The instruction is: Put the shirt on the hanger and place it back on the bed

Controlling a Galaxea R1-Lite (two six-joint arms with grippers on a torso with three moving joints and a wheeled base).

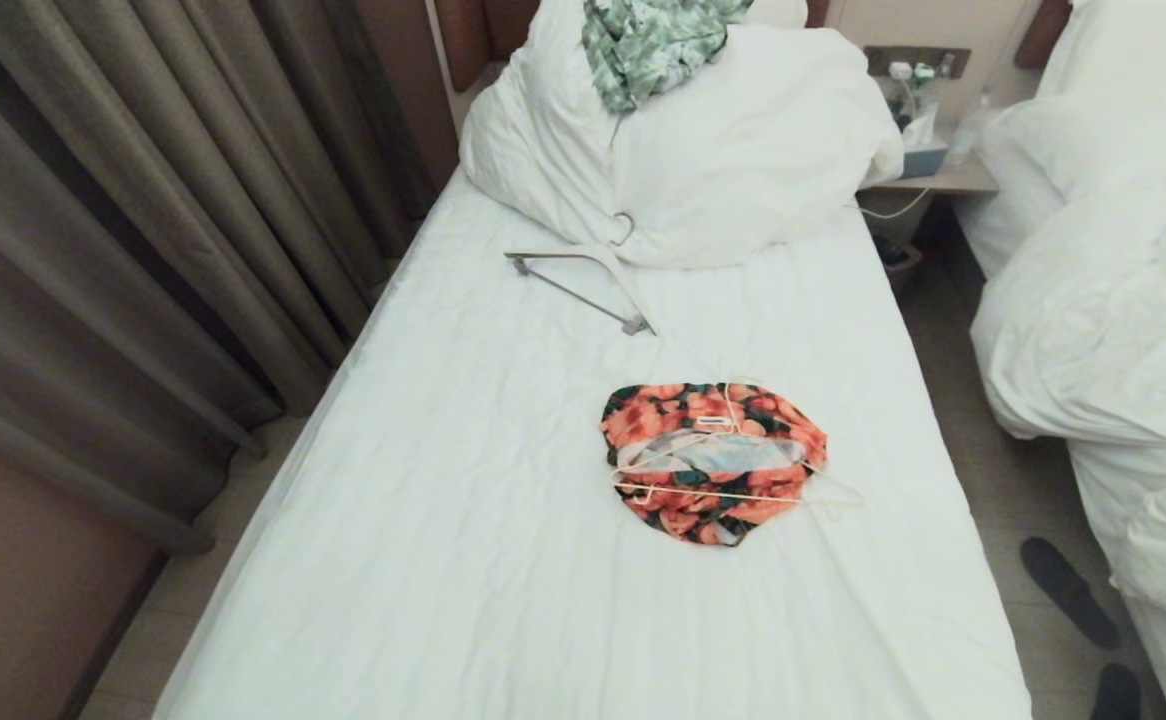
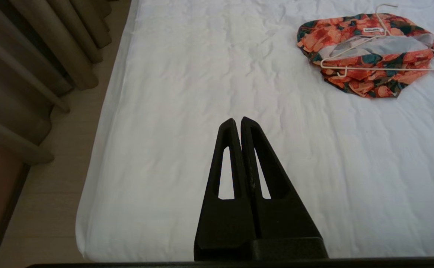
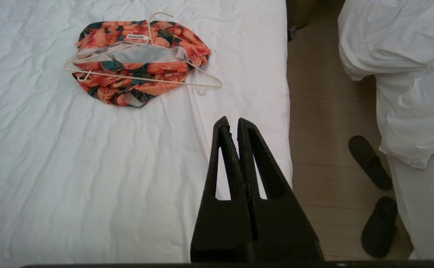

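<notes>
The coral-orange flowered short-sleeved shirt lies bunched in a heap on the long white-sheeted bed, right of the bed's midline, collar label up, pale inside showing. The thin cream-white wire hanger rests on top of the shirt, one end poking off the heap onto the sheet, hook toward the bunched white duvet at the head. Between shirt and duvet lies a thicker white hanger with grey bar. A green-and-white leafy garment sits atop the duvet.

Left gripper: black fingers pressed together, empty, above the sheet well short of the shirt. Right gripper: likewise pressed together, empty, over the bed's edge nearer the shirt.
</notes>
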